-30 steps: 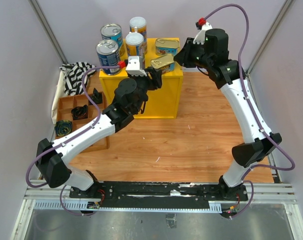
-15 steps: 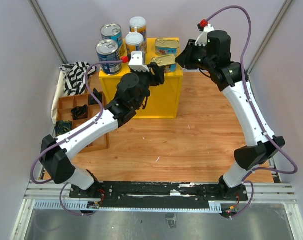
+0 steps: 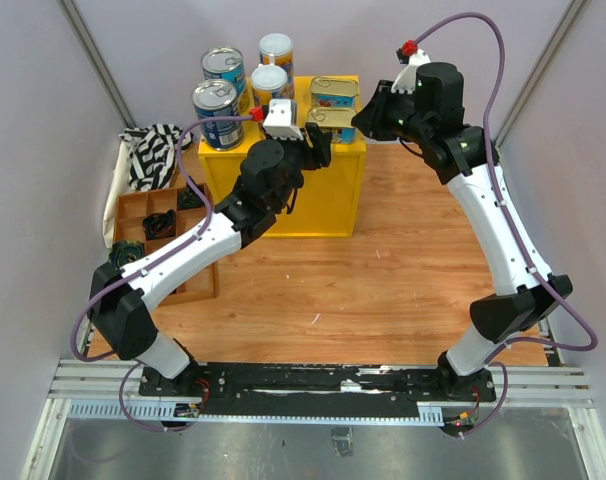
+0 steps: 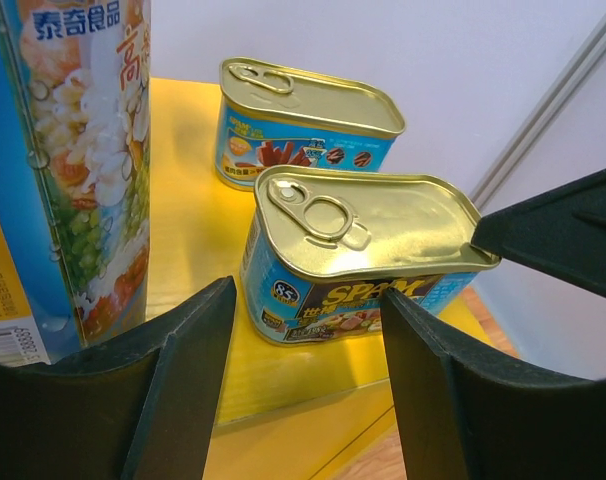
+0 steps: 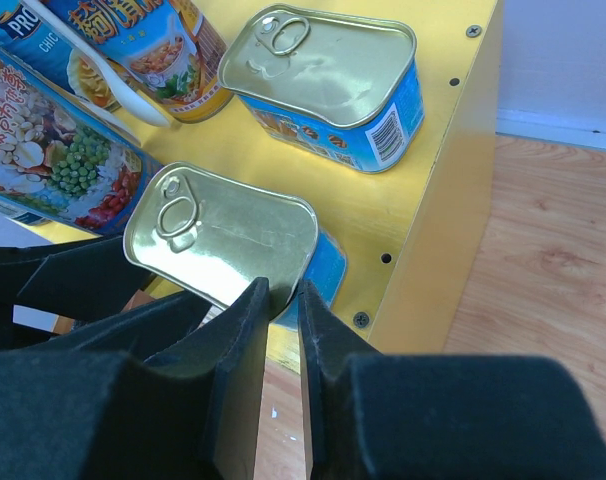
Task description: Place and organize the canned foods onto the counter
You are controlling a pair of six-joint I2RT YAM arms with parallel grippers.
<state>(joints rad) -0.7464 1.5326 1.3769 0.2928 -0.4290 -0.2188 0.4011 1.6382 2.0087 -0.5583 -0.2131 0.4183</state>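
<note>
Left gripper (image 4: 305,290): jaws apart, holding nothing. Near tin (image 4: 373,220) stands upright on the counter (image 4: 183,230) just ahead of its tips; we can't tell if they touch. Far tin (image 4: 313,95) sits beyond it, further ahead. Slim can (image 4: 63,150) is close on this gripper's left, with the second slim can (image 3: 276,48) behind that. Wide can (image 3: 216,100) and second wide can (image 3: 223,65) are further left. Right gripper (image 5: 282,287): closed, fingers almost together, the near tin's rim between them. Its tips are at the near tin's corner, and the far tin is ahead of them.
</note>
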